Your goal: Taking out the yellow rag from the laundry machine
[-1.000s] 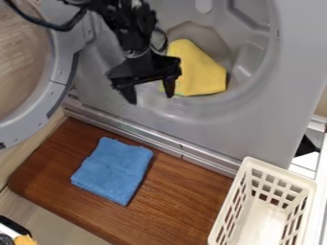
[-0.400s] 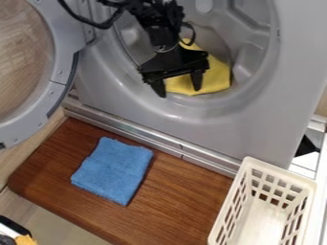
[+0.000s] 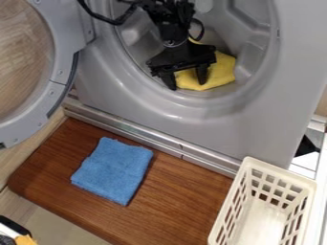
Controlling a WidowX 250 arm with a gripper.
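The yellow rag lay inside the laundry machine, by the lower rim of its opening. The gripper was at it, fingers spread, the cloth seemingly unclamped. The door was open; grasping and pulling out remained. A blue cloth lay near the wooden board's back edge, a white basket at its right.

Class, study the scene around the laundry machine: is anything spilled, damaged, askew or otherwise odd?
Nothing stands out. The machine's door is open, the yellow rag lies inside by the end effector, the blue cloth lies flat on the wooden board, and no spill or damage shows.
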